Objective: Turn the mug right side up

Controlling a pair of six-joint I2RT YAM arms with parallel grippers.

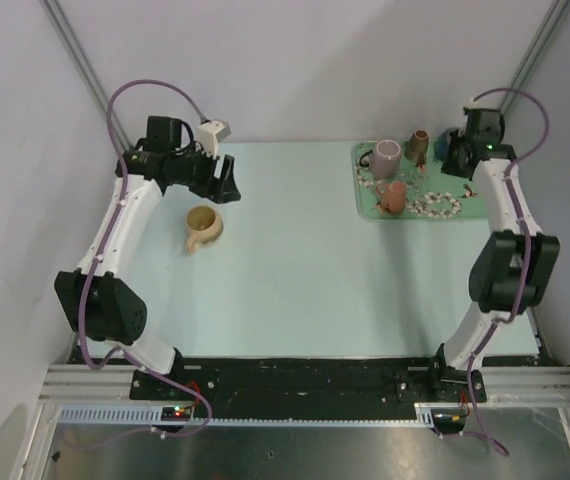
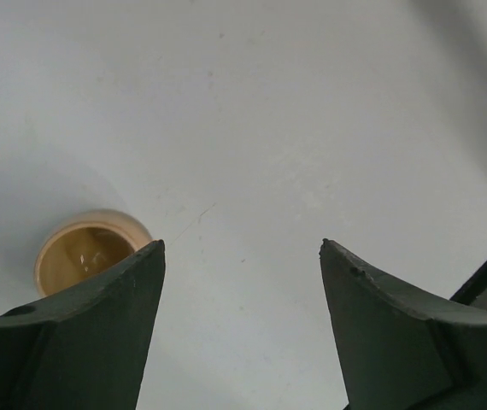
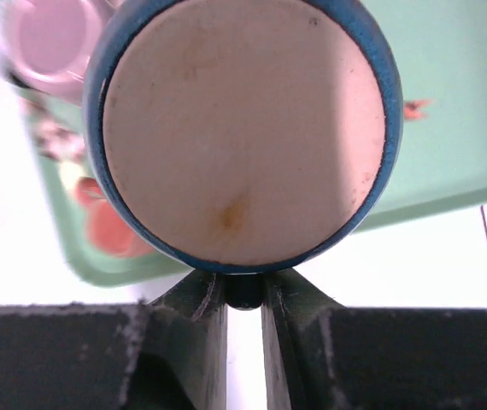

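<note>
A blue mug (image 3: 243, 128) fills the right wrist view with its pale round base facing the camera. My right gripper (image 3: 243, 286) is shut on the mug's dark handle, over the right end of the green tray (image 1: 365, 195). In the top view the blue mug (image 1: 452, 153) shows as a dark shape at my right gripper (image 1: 463, 150). A tan mug (image 1: 203, 227) stands mouth up on the left of the table. My left gripper (image 1: 224, 188) hangs open just behind it, empty. In the left wrist view the tan mug (image 2: 85, 256) lies behind the left finger, left of the gripper (image 2: 242, 248).
On the green tray (image 3: 448, 171) stand a pink mug (image 1: 386, 157), a brown cup (image 1: 418, 146) and an orange cup (image 1: 395, 195), with small pale pieces (image 1: 435, 205) scattered round them. Grey walls close the table at the back and both sides.
</note>
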